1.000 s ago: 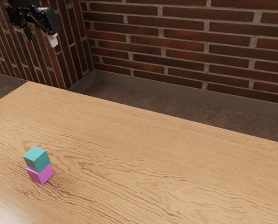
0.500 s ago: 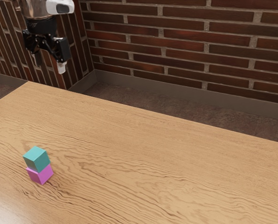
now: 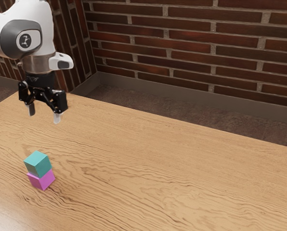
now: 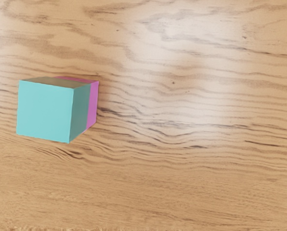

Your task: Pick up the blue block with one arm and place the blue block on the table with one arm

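Nearest lies the light-brown, wood-grained surface (image 3: 158, 168), and on it, toward the exterior view's left, a small magenta-pink cube (image 3: 42, 180) serves as a base. The smooth turquoise-blue cube-shaped block (image 3: 37, 165), the one the task calls for, rests on top of that cube, so it is held up off the wood; the job is presumably to take it down and set it directly on the surface. Its raised seat leaves its sides exposed, which should make a grasp easy, though a low or skewed grip could drag the pink cube along or knock it askew. Beyond and above the pair hangs the black two-finger pincer (image 3: 44, 118), pointing down, its fingers spread well apart, with nothing between them and no contact with either cube. In the wrist view the stack sits off-centre, so the hand probably needs to shift across before lowering and closing. Behind the pincer comes the white-and-grey robot arm (image 3: 41, 21), and farthest off, the reddish-brown brick wall (image 3: 191, 43). Picking has yet to begin.
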You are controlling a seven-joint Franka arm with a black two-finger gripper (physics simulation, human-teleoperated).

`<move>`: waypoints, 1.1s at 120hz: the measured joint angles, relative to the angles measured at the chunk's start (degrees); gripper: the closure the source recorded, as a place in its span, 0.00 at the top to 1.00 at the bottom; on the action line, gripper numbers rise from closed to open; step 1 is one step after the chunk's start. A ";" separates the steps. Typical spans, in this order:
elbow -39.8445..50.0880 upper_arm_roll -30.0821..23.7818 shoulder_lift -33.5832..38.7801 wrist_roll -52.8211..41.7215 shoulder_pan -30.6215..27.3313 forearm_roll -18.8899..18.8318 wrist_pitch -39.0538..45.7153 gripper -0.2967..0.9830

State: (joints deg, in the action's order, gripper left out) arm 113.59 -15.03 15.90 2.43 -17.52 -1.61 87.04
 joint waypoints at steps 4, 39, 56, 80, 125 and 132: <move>1.43 0.00 0.73 0.31 -1.01 -0.17 0.54 0.77; 10.70 0.06 8.33 0.46 -6.19 -3.18 2.85 0.77; 13.76 0.40 11.28 -1.15 -7.01 -5.19 3.21 0.77; 15.08 0.78 11.03 -5.15 -11.24 -9.42 4.52 0.77; 17.92 0.79 5.77 -11.52 -18.03 -11.06 11.70 0.77; 18.63 0.80 4.95 -12.30 -18.67 -11.07 12.90 0.77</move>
State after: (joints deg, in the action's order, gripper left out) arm 132.22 -14.24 20.85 -9.86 -36.19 -12.68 99.94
